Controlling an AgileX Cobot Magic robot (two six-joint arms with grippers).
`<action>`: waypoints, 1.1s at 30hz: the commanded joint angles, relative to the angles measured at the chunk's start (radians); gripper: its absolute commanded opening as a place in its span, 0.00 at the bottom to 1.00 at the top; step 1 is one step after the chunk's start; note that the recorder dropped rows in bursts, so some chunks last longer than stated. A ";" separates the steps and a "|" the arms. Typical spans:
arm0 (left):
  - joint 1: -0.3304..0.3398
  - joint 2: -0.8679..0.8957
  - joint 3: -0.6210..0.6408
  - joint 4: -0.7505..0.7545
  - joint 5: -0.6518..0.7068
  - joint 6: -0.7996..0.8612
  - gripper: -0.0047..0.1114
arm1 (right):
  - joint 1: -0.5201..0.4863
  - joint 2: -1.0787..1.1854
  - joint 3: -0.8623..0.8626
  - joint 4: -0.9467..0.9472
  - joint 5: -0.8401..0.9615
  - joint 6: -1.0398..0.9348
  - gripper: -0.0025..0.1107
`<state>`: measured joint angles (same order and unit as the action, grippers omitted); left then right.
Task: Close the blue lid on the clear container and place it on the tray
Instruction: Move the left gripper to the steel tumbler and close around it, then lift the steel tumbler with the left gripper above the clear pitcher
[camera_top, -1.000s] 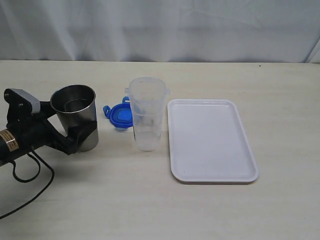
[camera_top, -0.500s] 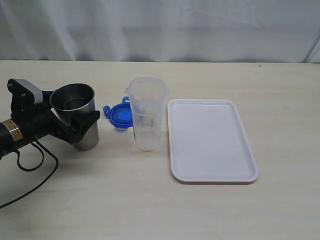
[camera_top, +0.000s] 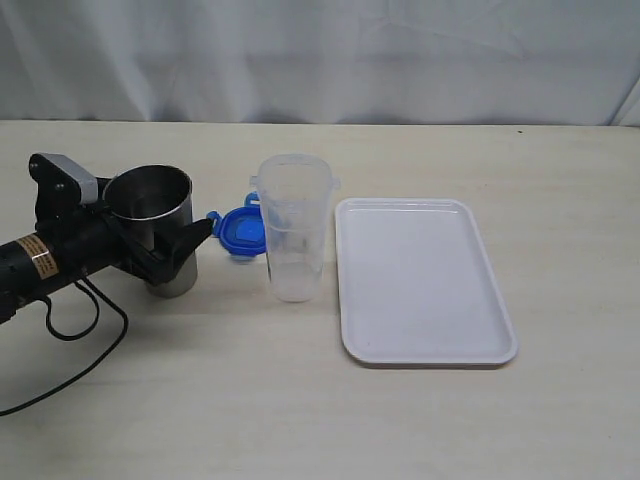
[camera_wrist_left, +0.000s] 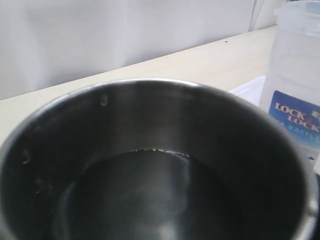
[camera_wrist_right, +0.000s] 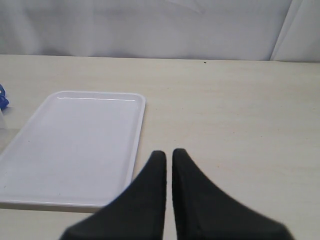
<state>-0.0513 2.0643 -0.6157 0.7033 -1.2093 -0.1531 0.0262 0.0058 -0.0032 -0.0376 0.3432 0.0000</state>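
My left gripper (camera_top: 190, 238) spread wide by the steel cup (camera_top: 150, 205), right gripper (camera_wrist_right: 169, 157) pressed together, I judge the blue lid (camera_top: 238, 230) (light, slick plastic) best pinched across its rim.

Left arm (camera_top: 60, 255) low, reaching toward centre, left jaws spread wide; right jaws pressed together, tips forward.

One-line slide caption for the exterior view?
Open left gripper flanks the steel cup; blue lid lies beside the clear container, white tray alongside.
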 joint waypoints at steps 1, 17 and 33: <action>-0.008 0.002 -0.003 -0.017 -0.012 0.000 0.93 | 0.000 -0.006 0.003 0.000 0.001 0.000 0.06; -0.008 0.002 -0.003 -0.034 -0.012 0.000 0.93 | 0.000 -0.006 0.003 0.000 0.001 0.000 0.06; -0.008 0.002 -0.003 -0.034 0.003 0.000 0.50 | 0.000 -0.006 0.003 0.000 0.001 0.000 0.06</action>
<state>-0.0568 2.0643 -0.6157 0.6749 -1.2007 -0.1509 0.0262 0.0058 -0.0032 -0.0376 0.3432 0.0000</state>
